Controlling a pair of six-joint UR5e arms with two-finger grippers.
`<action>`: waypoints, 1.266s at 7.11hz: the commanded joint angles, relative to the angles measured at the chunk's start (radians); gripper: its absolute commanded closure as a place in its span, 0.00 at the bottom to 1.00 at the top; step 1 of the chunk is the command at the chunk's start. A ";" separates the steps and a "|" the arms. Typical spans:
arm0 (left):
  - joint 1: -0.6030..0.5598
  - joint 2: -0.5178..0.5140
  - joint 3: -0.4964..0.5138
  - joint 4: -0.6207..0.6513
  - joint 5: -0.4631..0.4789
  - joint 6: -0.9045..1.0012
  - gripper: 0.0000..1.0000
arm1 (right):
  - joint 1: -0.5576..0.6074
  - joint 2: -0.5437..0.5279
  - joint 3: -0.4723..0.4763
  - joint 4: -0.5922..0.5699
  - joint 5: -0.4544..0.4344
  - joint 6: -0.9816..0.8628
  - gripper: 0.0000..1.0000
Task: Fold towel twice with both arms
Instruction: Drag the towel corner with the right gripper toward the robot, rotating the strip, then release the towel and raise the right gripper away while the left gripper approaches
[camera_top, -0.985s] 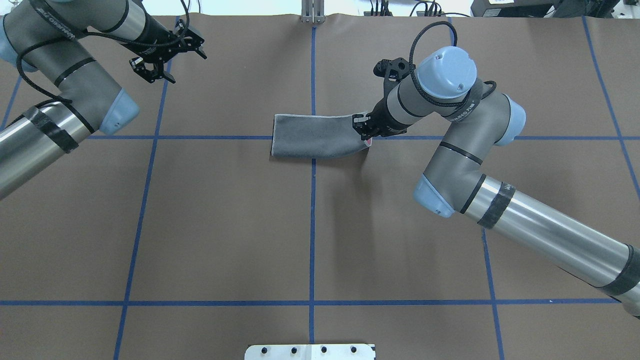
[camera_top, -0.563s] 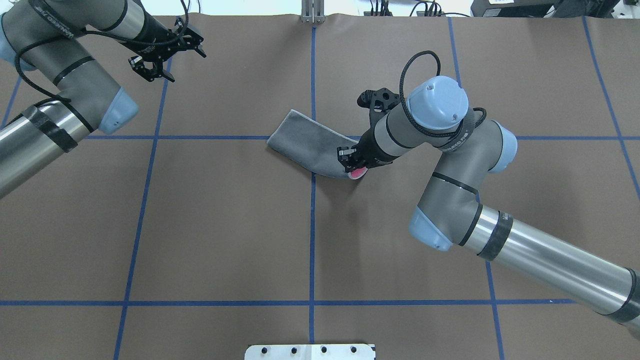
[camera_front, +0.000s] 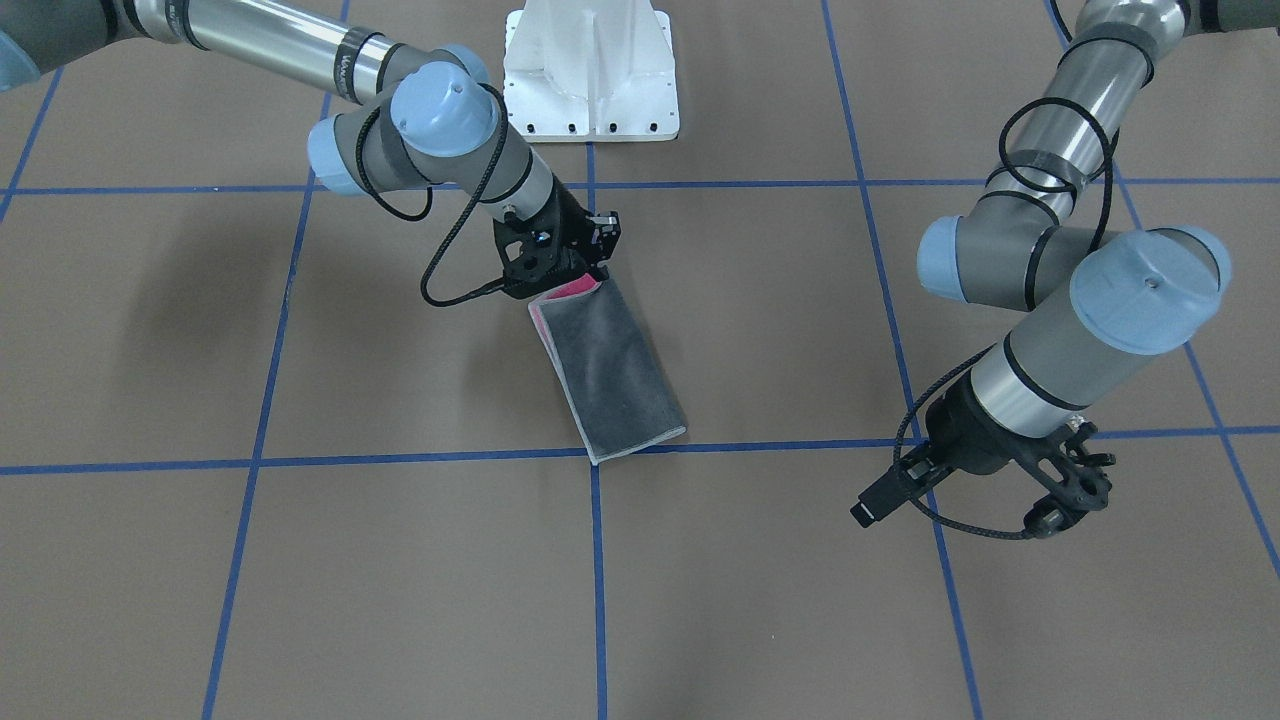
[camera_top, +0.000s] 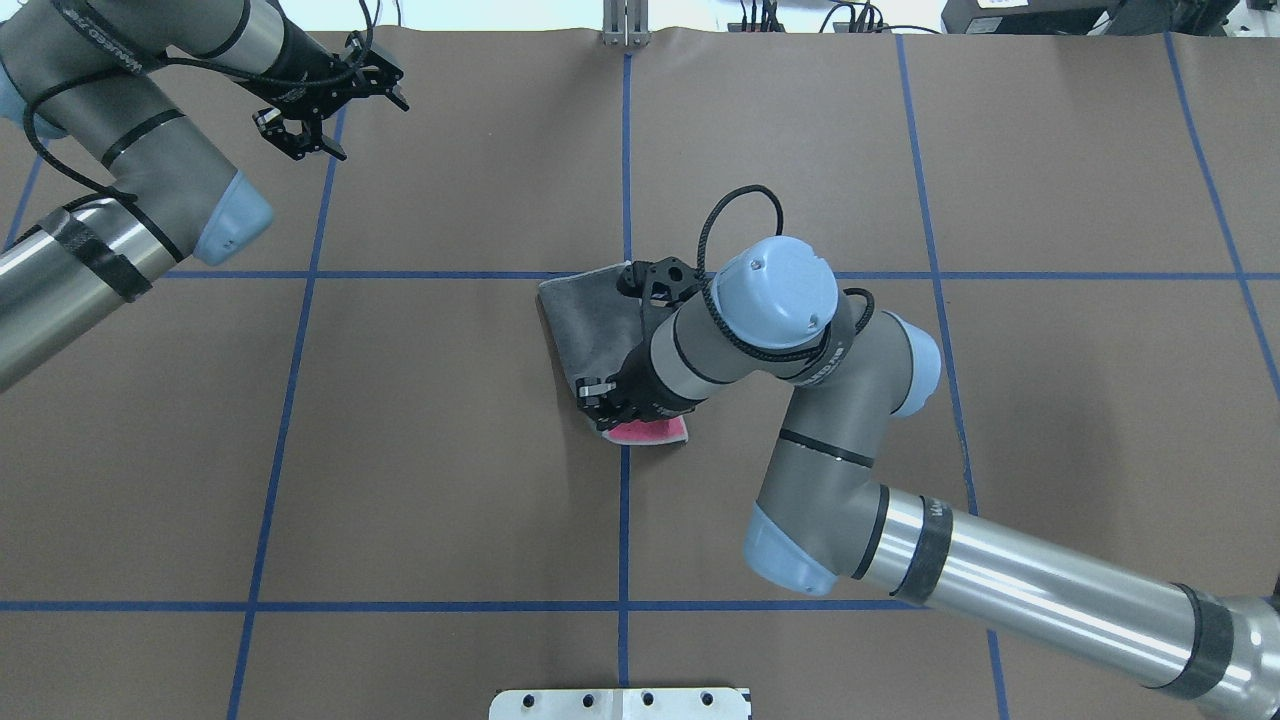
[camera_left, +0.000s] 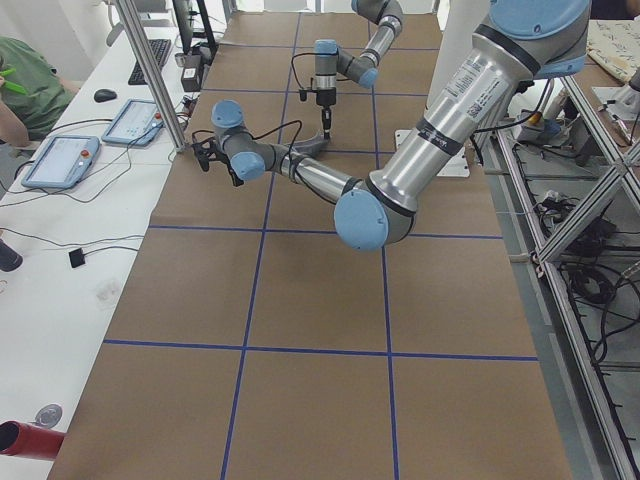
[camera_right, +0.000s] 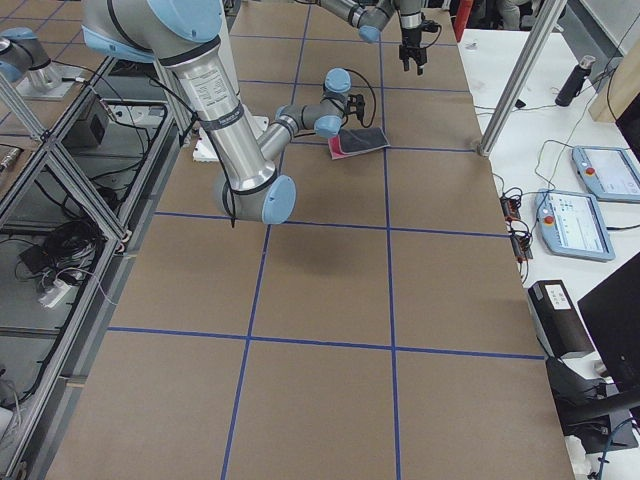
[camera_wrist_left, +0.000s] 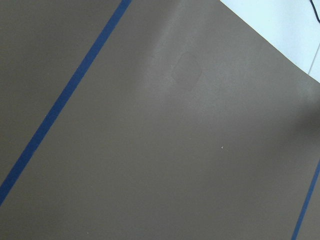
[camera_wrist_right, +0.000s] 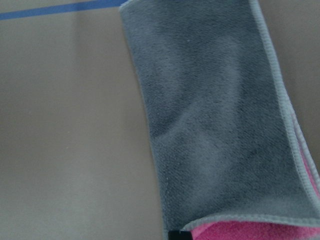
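The towel (camera_top: 580, 325) lies folded into a narrow strip, dark grey face up, running roughly along the table's centre line. Its pink inner face (camera_top: 648, 432) shows at the near end. My right gripper (camera_top: 603, 400) is shut on that near end and holds it slightly raised. In the front-facing view the towel (camera_front: 615, 375) stretches away from the right gripper (camera_front: 578, 270). The right wrist view shows the grey strip (camera_wrist_right: 220, 115) with pink at the bottom edge. My left gripper (camera_top: 305, 140) hangs open and empty over the far left of the table, far from the towel.
The white pedestal base (camera_front: 590, 70) stands at the robot's side of the table, and its edge shows in the overhead view (camera_top: 620, 703). Blue tape lines (camera_top: 625, 520) mark a grid on the brown table cover. A metal post (camera_top: 625, 25) stands at the far edge.
My right gripper has swung the held towel end toward the robot's side, turning the strip from crosswise to lengthwise. More pink shows now. The left arm has barely moved.
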 joint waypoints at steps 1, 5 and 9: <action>-0.009 0.000 -0.006 0.001 0.000 0.000 0.01 | -0.111 0.069 -0.008 -0.003 -0.099 0.067 1.00; -0.009 -0.006 -0.006 0.000 0.000 0.001 0.00 | -0.123 0.084 -0.028 0.003 -0.138 0.078 0.00; -0.008 0.005 -0.072 0.012 -0.035 -0.019 0.00 | 0.183 0.074 -0.029 -0.074 0.059 0.046 0.00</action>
